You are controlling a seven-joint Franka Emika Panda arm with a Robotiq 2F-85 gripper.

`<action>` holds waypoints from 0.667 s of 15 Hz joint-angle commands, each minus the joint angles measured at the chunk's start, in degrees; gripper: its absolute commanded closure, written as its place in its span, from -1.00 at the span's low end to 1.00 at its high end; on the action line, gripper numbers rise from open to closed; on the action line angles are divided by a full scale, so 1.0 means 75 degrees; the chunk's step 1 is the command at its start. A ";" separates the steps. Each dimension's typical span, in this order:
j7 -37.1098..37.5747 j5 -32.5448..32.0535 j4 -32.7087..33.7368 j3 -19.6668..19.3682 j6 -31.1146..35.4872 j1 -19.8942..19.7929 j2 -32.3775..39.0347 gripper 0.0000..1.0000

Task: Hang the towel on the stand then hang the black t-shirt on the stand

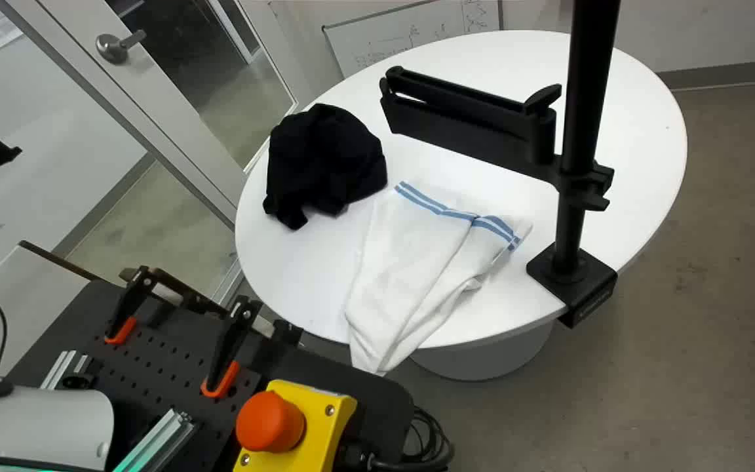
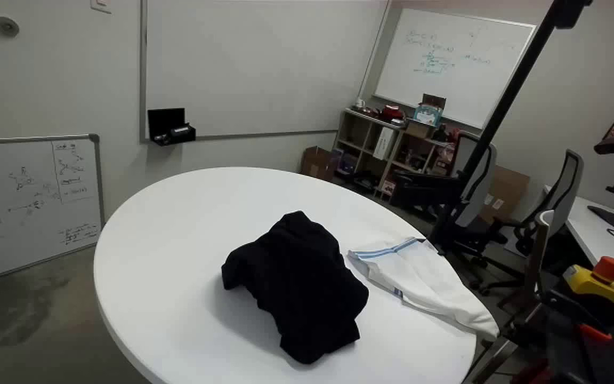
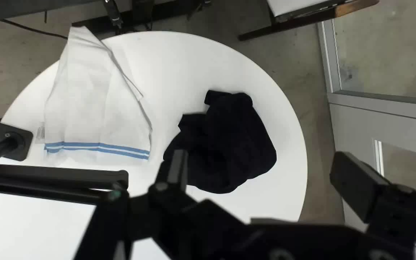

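A white towel with blue stripes lies on the round white table in both exterior views (image 1: 410, 282) (image 2: 424, 277) and in the wrist view (image 3: 89, 104). One end hangs over the edge. The black t-shirt lies crumpled beside it (image 1: 325, 160) (image 2: 301, 288) (image 3: 233, 141). The black stand, a pole with a folded side arm, is clamped at the table edge (image 1: 469, 121) (image 2: 504, 106) (image 3: 56, 178). Nothing hangs on its arm. My gripper (image 3: 260, 157) is open and empty, fingers wide apart, high above the table. It is out of both exterior views.
The round white table (image 1: 292, 282) carries these things. A black workbench with clamps (image 1: 154, 354) and a yellow box with a red button (image 1: 269, 423) stands beside it. A glass door (image 1: 174, 118) is near the table. Office chairs (image 2: 477, 202) stand behind the stand.
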 commanded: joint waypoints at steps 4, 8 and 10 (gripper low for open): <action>-0.0067 0.0064 0.0027 0.0163 -0.0032 -0.0203 0.0025 -1.00; -0.0288 -0.0223 -0.0187 0.0032 0.0264 -0.0431 0.0433 -1.00; -0.0406 -0.0437 -0.0363 -0.0028 0.0623 -0.0610 0.0701 -1.00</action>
